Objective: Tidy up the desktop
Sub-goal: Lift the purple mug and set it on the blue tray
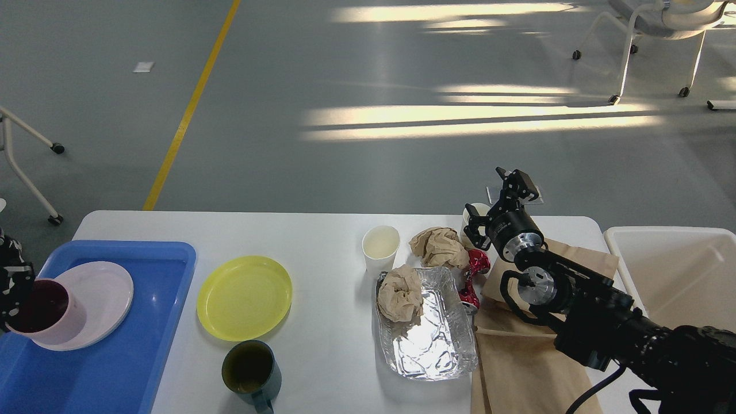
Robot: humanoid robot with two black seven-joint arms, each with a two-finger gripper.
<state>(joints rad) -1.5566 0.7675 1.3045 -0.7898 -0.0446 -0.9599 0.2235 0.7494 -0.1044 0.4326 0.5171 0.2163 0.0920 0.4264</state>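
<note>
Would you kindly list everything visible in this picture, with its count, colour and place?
desktop: one, white, fills the lower half.
tray: one, blue, left end.
pale plate: one, pinkish-white, on the tray.
pink cup: one, dark inside, over the pale plate.
yellow plate: one, beside the tray.
dark mug: one, green, near edge.
paper cups: two, white, one centre, one behind the right gripper.
crumpled paper: two, brown, one in the foil tray, one behind it.
foil tray: one, silver, centre.
red can: one, crushed, beside the foil.
paper bag: brown, right.
bin: one, white, far right.
right gripper: black, open.
left gripper: at the left edge by the pink cup.
</note>
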